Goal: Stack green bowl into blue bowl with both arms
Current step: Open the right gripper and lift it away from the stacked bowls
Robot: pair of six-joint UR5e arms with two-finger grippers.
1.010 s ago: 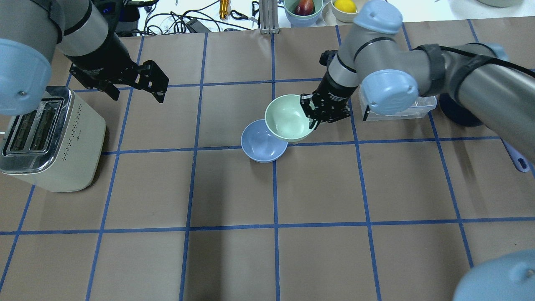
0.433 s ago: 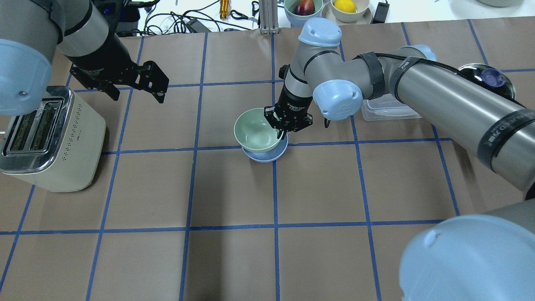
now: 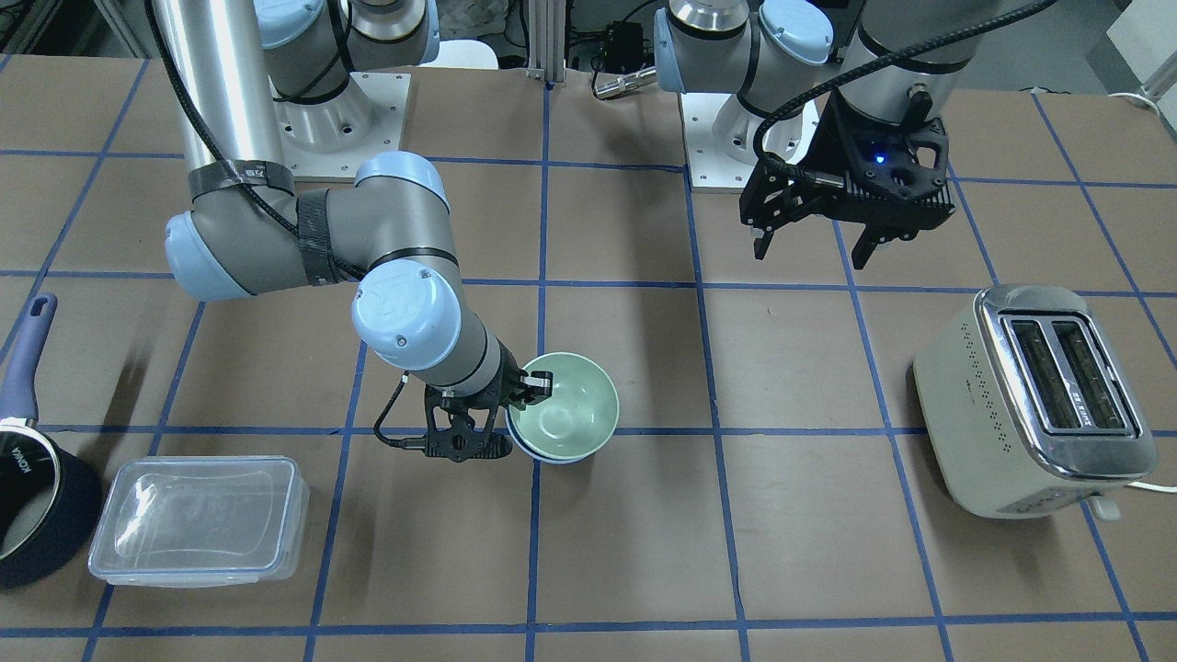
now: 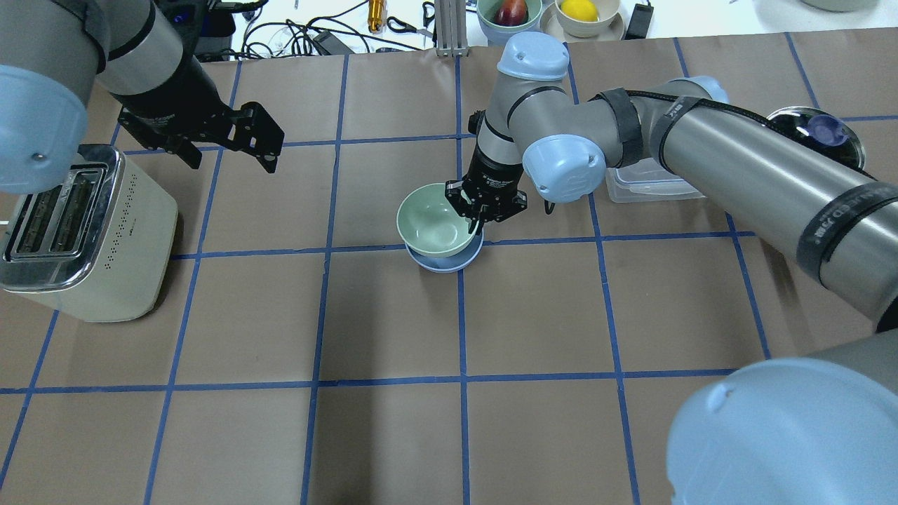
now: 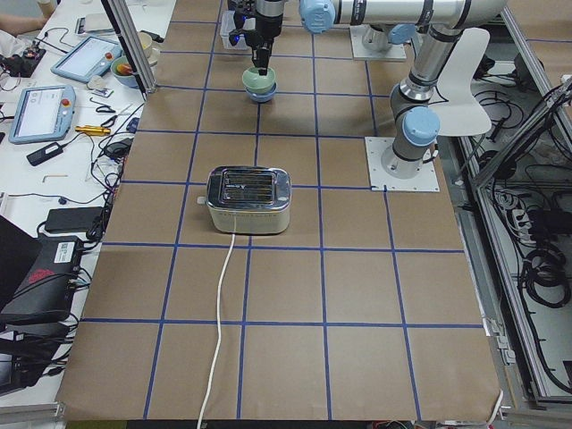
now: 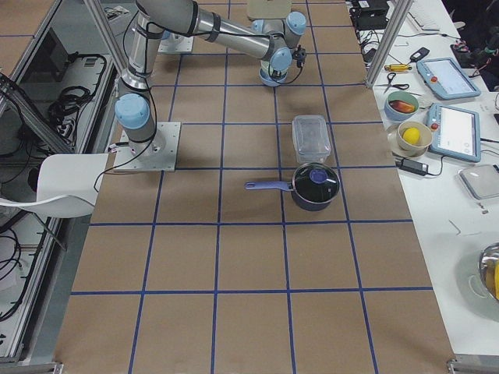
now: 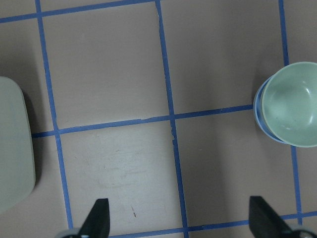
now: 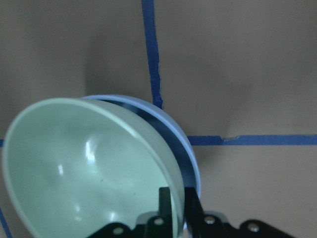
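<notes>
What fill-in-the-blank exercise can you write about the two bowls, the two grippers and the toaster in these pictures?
1. The right gripper grips the green bowl by its ____.
2. The green bowl is nested ____ the blue bowl, not beside it.
3. The left gripper hovers with its fingers ____, holding nothing.
4. The toaster has ____ slots on top.

Missing words: rim; inside; open; two.

Overhead: behind robot [image 3: 340, 110], looks forward and down on tabletop [image 4: 393, 315]. Front: across tabletop, faces robot, steep. End views: high, far, along tabletop. Left wrist: straight down, mid-height; right wrist: very close. Both wrists share green bowl [image 8: 89, 168]
</notes>
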